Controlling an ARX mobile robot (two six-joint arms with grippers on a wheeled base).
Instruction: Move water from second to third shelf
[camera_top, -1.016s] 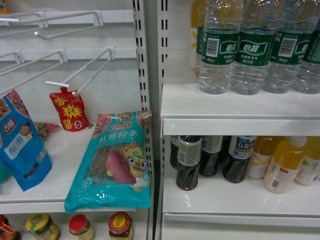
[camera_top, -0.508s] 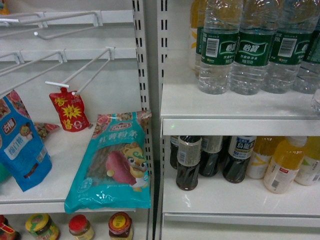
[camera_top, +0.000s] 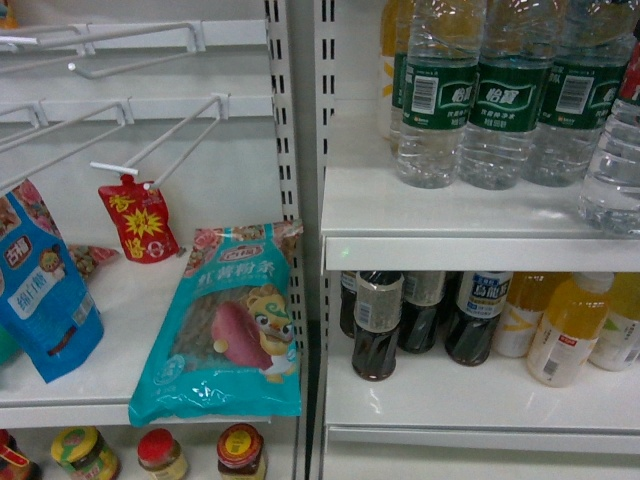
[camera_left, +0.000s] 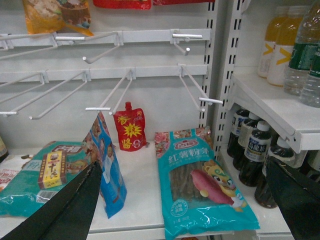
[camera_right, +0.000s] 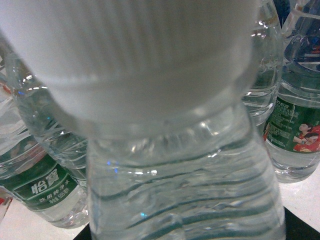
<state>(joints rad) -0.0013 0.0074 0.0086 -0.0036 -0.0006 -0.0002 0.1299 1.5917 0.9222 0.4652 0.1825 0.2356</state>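
On my right wrist camera a ribbed white cap (camera_right: 145, 55) and clear ridged water bottle (camera_right: 185, 185) fill the view, so close that I cannot tell how the right claw stands. In the head view that bottle (camera_top: 612, 170) shows at the right edge of the upper shelf (camera_top: 470, 215), beside green-labelled ones (camera_top: 505, 100). The left claw's dark fingers (camera_left: 65, 210) stand spread apart, holding nothing.

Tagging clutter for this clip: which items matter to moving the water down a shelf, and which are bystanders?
Job:
- water bottle at the right edge, forward of the row
- upper shelf
- shelf below

Bystanders:
- dark drink bottles
- yellow drinks
- teal snack bag
- red pouch
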